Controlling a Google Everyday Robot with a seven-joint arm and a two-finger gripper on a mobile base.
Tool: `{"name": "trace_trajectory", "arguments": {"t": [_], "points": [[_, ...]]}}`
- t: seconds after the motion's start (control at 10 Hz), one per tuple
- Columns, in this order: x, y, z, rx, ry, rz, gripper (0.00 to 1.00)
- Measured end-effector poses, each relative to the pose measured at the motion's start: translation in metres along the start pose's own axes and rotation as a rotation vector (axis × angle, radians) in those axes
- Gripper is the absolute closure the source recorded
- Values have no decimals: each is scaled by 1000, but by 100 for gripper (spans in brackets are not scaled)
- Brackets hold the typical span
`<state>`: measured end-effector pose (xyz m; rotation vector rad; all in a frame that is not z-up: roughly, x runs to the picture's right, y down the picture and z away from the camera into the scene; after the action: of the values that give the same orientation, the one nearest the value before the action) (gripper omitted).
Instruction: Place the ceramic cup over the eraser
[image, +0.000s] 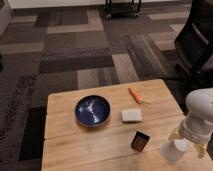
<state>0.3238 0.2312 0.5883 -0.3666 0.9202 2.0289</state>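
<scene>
Seeing hand low at table front-right, right at cup, jaws part open; reads as grasp staging, with cup near eraser but apart, keeping the carry-over short.

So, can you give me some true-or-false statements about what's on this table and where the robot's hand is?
1. The cup stands right of the eraser in the picture. True.
2. The cup covers the eraser. False: they stand apart, the eraser uncovered.
3. The gripper is over the bowl. False: it is by the cup, near the right edge of the table.
4. The white block lies right of the bowl. True.
5. The carrot lies in the bowl. False: it lies on the table, beyond the block.
</scene>
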Motion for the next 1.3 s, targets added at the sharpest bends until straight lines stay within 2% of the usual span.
{"name": "trace_trajectory", "arguments": {"t": [0.4, 0.7, 1.1, 1.2, 1.3], "points": [[-2, -4, 8, -13, -15, -6, 35], [-14, -4, 10, -24, -41, -15, 35], [-17, 0, 32, -29, -13, -34, 36], [-19, 0, 33, -26, -14, -35, 50], [-19, 0, 33, -24, -15, -36, 57]]}}
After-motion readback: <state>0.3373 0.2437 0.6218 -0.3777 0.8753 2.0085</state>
